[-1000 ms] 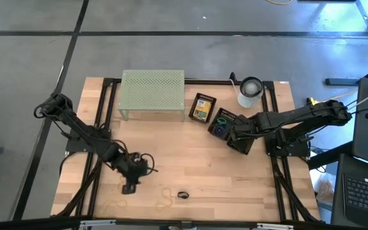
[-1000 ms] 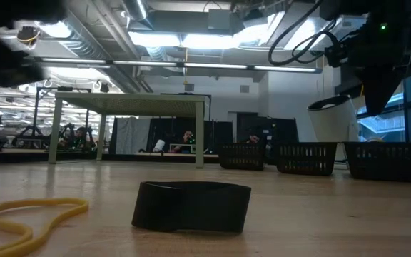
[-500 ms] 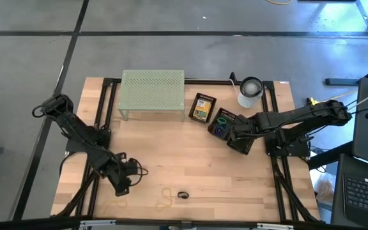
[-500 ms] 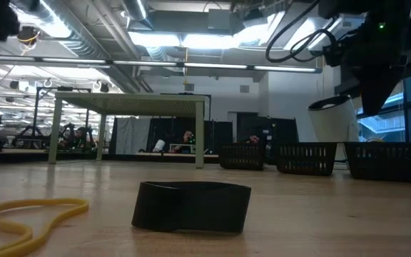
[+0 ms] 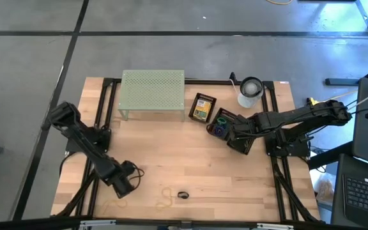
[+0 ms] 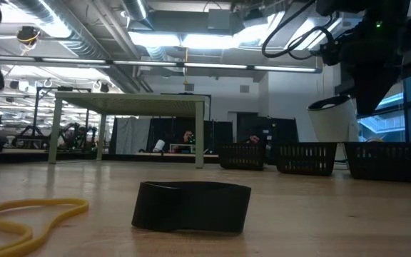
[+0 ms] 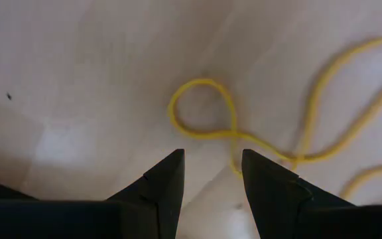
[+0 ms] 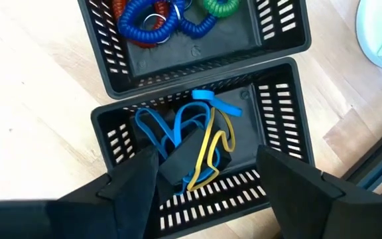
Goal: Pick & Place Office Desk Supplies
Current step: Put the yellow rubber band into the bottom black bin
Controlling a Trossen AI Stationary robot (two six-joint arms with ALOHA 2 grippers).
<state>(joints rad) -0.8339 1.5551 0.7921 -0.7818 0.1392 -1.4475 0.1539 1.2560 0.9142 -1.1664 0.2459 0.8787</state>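
Yellow rubber bands (image 5: 165, 198) lay loose at the lower centre of the high view, beside a small black band (image 5: 183, 195). At lower left, the left gripper (image 7: 212, 174) hovered over another yellow loop (image 7: 207, 119), fingers apart and empty. At centre right, the right gripper (image 8: 207, 174) hung with fingers spread above a black basket (image 8: 280, 126) holding blue and yellow bands (image 8: 194, 143). The adjoining basket (image 8: 277, 33) held coiled cords (image 8: 152, 20).

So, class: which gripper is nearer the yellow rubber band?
Left. The left gripper hangs open just above the yellow rubber band; the right gripper is open far across the table, over a black basket.
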